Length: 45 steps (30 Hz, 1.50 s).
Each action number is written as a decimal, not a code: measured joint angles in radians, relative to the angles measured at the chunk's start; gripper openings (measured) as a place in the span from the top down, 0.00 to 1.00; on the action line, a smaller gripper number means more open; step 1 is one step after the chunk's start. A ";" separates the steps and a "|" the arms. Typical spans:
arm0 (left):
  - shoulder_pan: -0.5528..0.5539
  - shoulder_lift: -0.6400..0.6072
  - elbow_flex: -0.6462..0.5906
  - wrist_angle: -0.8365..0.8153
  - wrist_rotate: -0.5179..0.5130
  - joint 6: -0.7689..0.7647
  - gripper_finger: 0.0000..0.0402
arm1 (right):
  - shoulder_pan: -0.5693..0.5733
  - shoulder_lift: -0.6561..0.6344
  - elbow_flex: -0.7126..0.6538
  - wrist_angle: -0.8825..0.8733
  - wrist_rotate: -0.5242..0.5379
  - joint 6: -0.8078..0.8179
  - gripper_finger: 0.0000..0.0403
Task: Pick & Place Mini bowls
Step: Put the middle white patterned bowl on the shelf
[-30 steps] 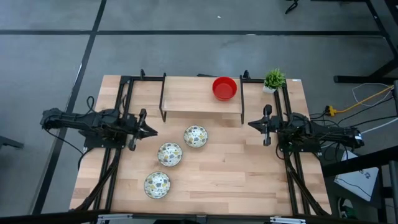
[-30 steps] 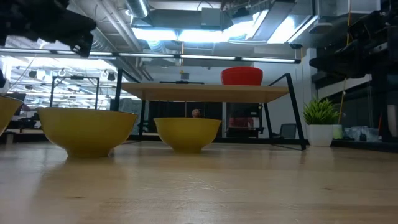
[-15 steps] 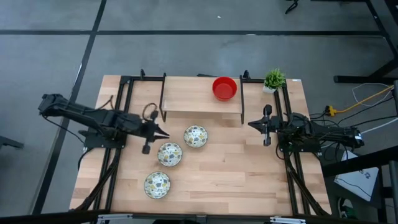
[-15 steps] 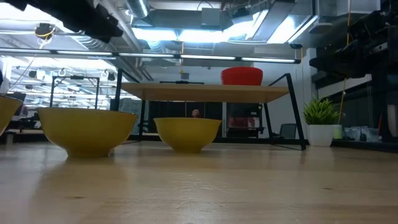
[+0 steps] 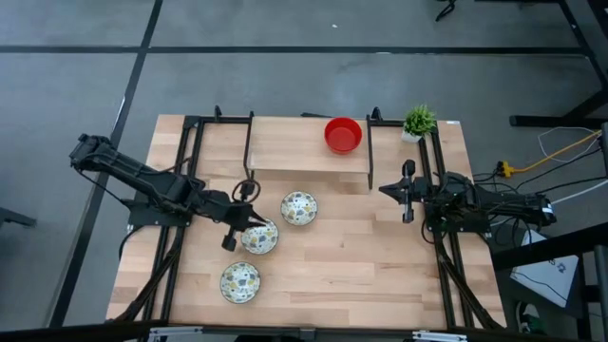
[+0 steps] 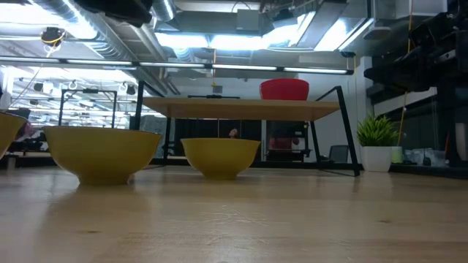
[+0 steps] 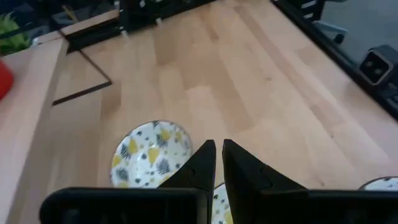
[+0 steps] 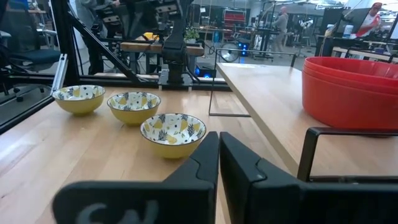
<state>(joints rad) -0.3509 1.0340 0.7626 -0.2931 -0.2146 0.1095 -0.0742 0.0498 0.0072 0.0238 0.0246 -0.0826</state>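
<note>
Table (image 5: 380, 266) of pale wood, with a raised shelf (image 5: 285, 147) along its far side

Left arm is reached out over the table; the left gripper (image 5: 249, 220) hangs over the rim of the middle patterned bowl (image 5: 260, 237). In the left wrist view the fingers are seen drawn almost together, nothing between them

Right gripper (image 5: 382, 190) is parked by the shelf's right leg, fingers together, empty

Red bowls (image 5: 343, 134) are stacked on the shelf. Three patterned bowls lie in a slanted row on the table below: far bowl (image 5: 298, 208), middle bowl, near bowl (image 5: 240, 281). None is held. Far and middle bowls sit just beside each other

Potted plant (image 5: 418, 121) is kept at the far right corner, well apart

Risks, judged from this:
- With the fingers this narrow, the rim cannot be straddled; if a descent is made so, the bowl is likely struck from above and tipped or skated away
- If the middle bowl is shoved, the far bowl may be knocked, since so little room is left between them
- A glossy rim pinched off-centre may be let slip during the lift to the shelf
- The shelf edge may be clipped if the lift is kept low
</note>
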 joint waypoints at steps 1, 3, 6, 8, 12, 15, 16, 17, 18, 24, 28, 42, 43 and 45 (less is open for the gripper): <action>-0.005 0.007 0.004 0.003 0.006 0.001 0.94 | 0.000 0.000 0.000 0.000 0.000 -0.001 0.96; -0.015 0.020 0.010 0.006 0.018 -0.002 0.95 | 0.000 0.000 0.000 0.000 0.000 0.000 0.96; -0.027 0.039 0.010 -0.017 0.030 -0.018 0.96 | 0.000 0.000 0.000 0.000 0.000 0.000 0.96; -0.043 0.074 0.010 -0.055 0.012 -0.020 0.96 | 0.000 0.000 0.000 0.000 0.000 0.000 0.96; -0.084 0.157 0.014 -0.075 -0.020 -0.064 0.96 | 0.000 0.000 0.000 0.000 0.000 0.000 0.96; -0.095 0.213 0.045 -0.078 -0.012 -0.113 0.96 | 0.000 0.000 0.000 0.000 0.000 0.000 0.96; -0.095 0.229 0.059 -0.081 -0.008 -0.133 0.96 | 0.000 0.000 0.000 0.000 0.000 0.000 0.96; -0.092 0.244 0.074 -0.089 -0.001 -0.151 0.96 | 0.000 0.000 0.000 0.000 0.000 0.000 0.96; -0.090 0.260 0.094 -0.108 0.010 -0.167 0.96 | 0.000 0.000 0.000 0.000 0.000 0.000 0.96; -0.082 0.368 0.222 -0.262 0.104 -0.325 0.92 | 0.000 0.000 0.000 0.000 0.000 0.000 0.96; -0.077 0.450 0.299 -0.336 0.105 -0.417 0.87 | 0.000 0.000 0.000 0.000 0.000 0.000 0.96; -0.045 0.601 0.335 -0.363 0.191 -0.676 0.66 | 0.000 0.000 0.000 0.000 0.000 0.000 0.96; -0.045 0.603 0.335 -0.363 0.192 -0.676 0.66 | 0.000 0.000 0.000 0.000 0.000 0.000 0.96; -0.047 0.607 0.335 -0.362 0.190 -0.676 0.66 | 0.000 0.000 0.000 0.000 0.000 0.000 0.96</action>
<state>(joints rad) -0.3978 1.6410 1.0981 -0.6556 -0.0241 -0.5666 -0.0742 0.0498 0.0074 0.0238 0.0250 -0.0830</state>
